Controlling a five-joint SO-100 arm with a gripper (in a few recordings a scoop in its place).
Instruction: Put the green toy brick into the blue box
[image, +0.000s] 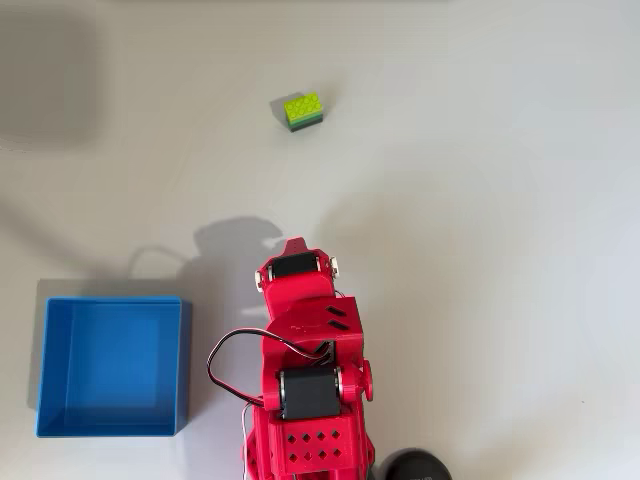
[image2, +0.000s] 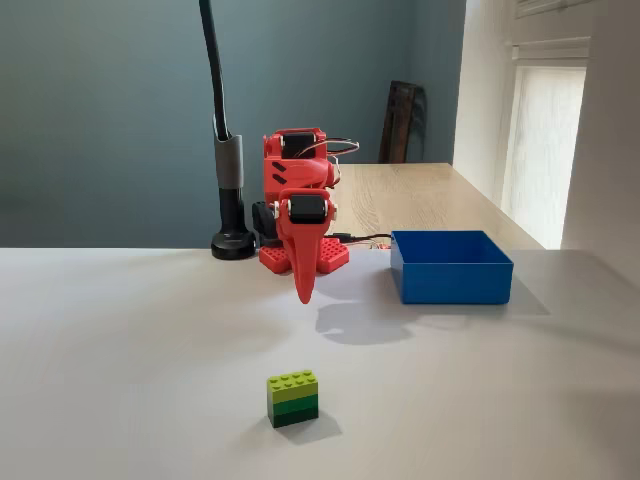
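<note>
Brick (image2: 293, 397) sits untouched on surface (image2: 130, 340), well ahead of gripper (image2: 304, 290). Gripper jaws together, holding nothing. Box (image2: 450, 266) beside arm, empty. Grasp, carry, release all remain.

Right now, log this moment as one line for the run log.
phase: pre-grasp | gripper: shut, empty, pointing down | green toy brick: on table, untouched | blue box: empty, apart from brick

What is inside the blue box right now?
Nothing: in the overhead view the blue box shows only bare floor. The fixed view's near wall hides its bottom. The green toy brick sits on the table, well away, and the gripper hangs between them.
</note>
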